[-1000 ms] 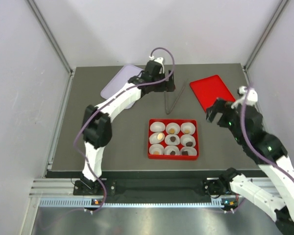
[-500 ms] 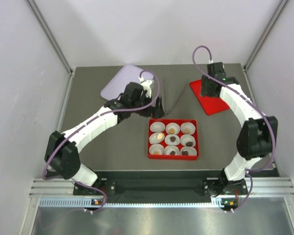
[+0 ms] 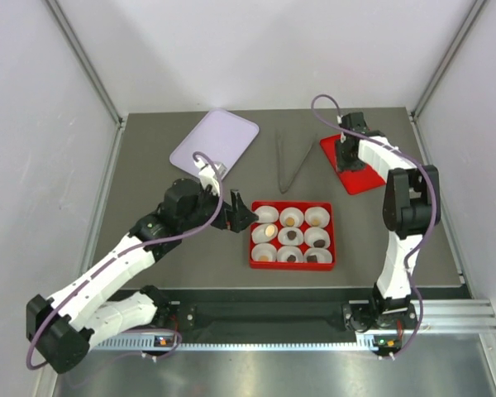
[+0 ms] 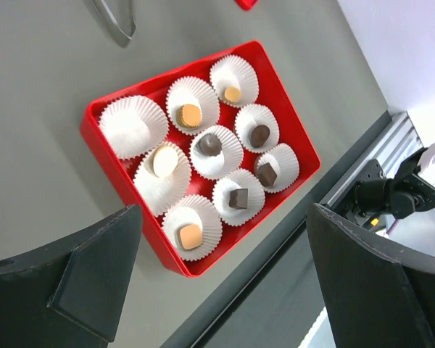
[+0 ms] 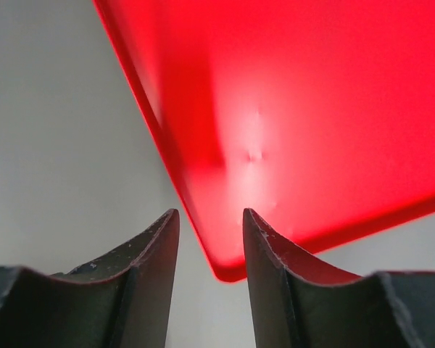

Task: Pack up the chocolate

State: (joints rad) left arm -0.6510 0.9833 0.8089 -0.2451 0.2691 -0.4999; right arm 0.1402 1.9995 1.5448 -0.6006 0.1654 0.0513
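The chocolate [image 4: 209, 143] sits in a red tray [image 4: 119, 181] near the middle of the tabletop [image 3: 215, 265]. The tray holds nine white paper cups [image 4: 133, 125] in three rows of three. Eight of the cups hold one small piece each: some dark brown, some orange or tan, one pale cream. In the overhead view the same tray [image 3: 292, 266] lies squarely in front of the two arm bases. The left hand [image 3: 240, 215] is just beside the tray's far left corner. Its fingers are spread wide and grip nothing, and its own camera looks down on the whole tray between the two dark fingers [image 4: 94, 283]. Beyond the tray, a pair of thin metal tongs [image 3: 293, 161] lies on the tabletop with its legs apart. Beside the tongs to the left is a flat lilac tray [image 3: 215, 136]. At the far right lies a red lid [image 3: 365, 178], and the right hand [image 3: 345, 155] is down at its left edge. In the right wrist view this hand [image 5: 210, 217] is partly closed. One finger is over the bare tabletop and the other over the lid [image 5: 312, 109], with the lid's edge near a rounded corner between them. Whether the fingers already pinch that edge cannot be told.
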